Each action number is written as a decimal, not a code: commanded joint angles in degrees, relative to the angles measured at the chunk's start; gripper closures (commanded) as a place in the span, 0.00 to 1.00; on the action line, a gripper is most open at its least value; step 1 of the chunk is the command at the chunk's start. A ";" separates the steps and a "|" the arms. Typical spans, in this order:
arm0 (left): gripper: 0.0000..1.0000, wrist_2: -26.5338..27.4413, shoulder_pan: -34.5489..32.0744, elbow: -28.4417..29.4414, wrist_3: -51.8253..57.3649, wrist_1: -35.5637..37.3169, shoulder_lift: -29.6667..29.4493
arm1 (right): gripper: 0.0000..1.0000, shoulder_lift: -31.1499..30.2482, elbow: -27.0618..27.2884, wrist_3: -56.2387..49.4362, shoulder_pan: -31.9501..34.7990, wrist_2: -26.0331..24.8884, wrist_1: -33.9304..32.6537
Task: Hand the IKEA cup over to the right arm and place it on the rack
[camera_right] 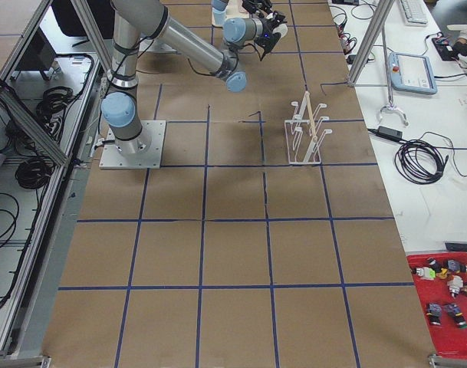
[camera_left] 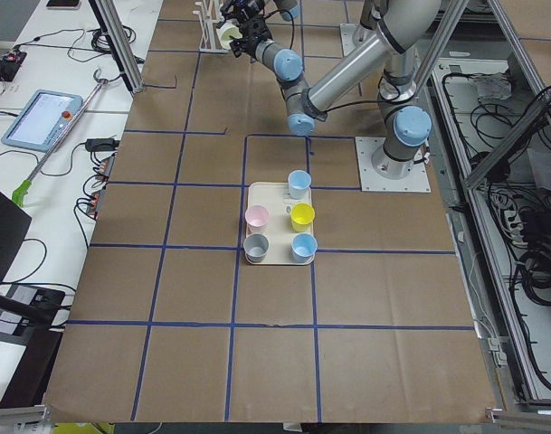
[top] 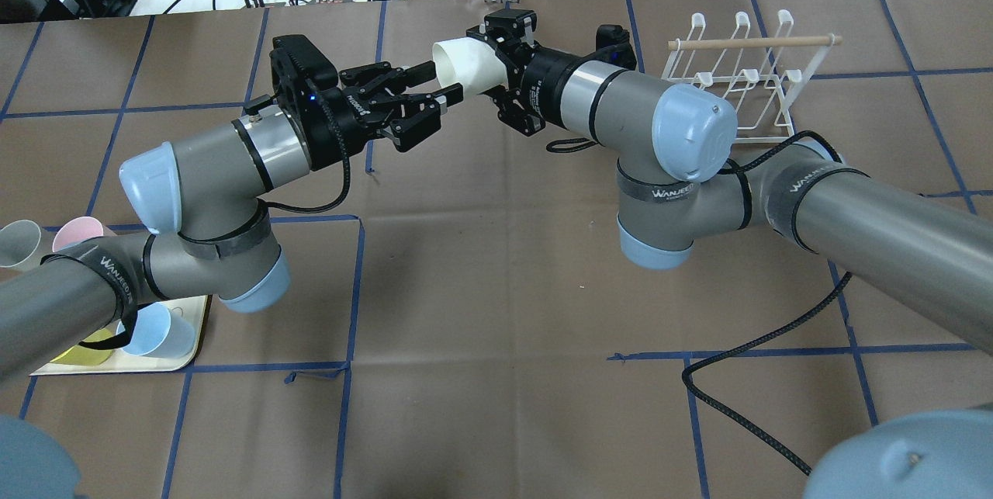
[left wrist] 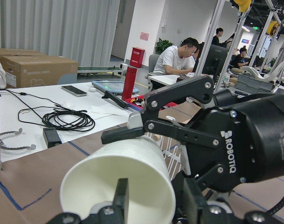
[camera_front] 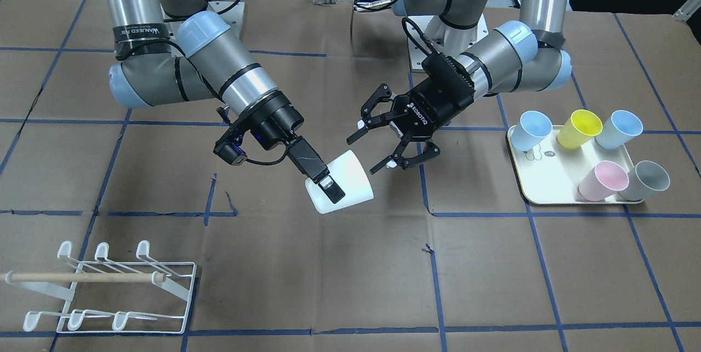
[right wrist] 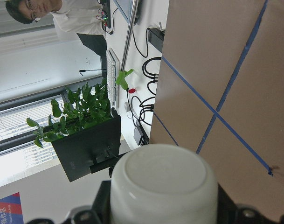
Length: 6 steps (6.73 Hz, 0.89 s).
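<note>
White cup aloft between two arms, mid-tabletop.
Right pincer pinched the cup's wall with its long flat fingers, the cup tilted, mouth toward the left pincer, whose fingers stood spread just beside the rim. Rack stood well apart on the right arm's side; five coloured cups sat on a tray.

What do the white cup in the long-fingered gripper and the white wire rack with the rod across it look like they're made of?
The white cup is probably plastic: smooth, opaque, matte with a soft sheen, thin-walled. The white wire rack looks like thin bent metal with a white coating. Its rod looks like bare wood, tan and unpainted.
</note>
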 commanded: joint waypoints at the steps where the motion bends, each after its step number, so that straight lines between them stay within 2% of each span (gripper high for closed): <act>1: 0.31 -5.09 7.54 -0.49 -1.62 0.12 2.44 | 0.66 0.59 -0.63 -2.42 -3.43 0.02 -0.27; 2: 0.31 -7.47 10.62 -1.10 -1.63 0.20 2.55 | 0.75 0.24 -1.42 -9.40 -5.71 -0.16 -0.01; 3: 0.29 -6.88 11.09 -0.32 -1.63 -0.06 1.42 | 0.79 -0.03 -2.30 -25.48 -8.52 -0.33 -0.01; 4: 0.18 -6.35 11.00 -0.40 -1.89 -1.10 -0.07 | 0.79 0.06 -2.65 -46.01 -10.81 -0.86 0.08; 5: 0.09 -2.95 11.09 -0.05 -3.98 -4.68 1.30 | 0.82 0.15 -2.66 -62.57 -12.66 -1.38 -0.27; 6: 0.05 4.13 10.83 -0.05 -4.09 -9.50 2.36 | 0.82 0.50 -3.00 -82.05 -15.29 -5.39 -0.36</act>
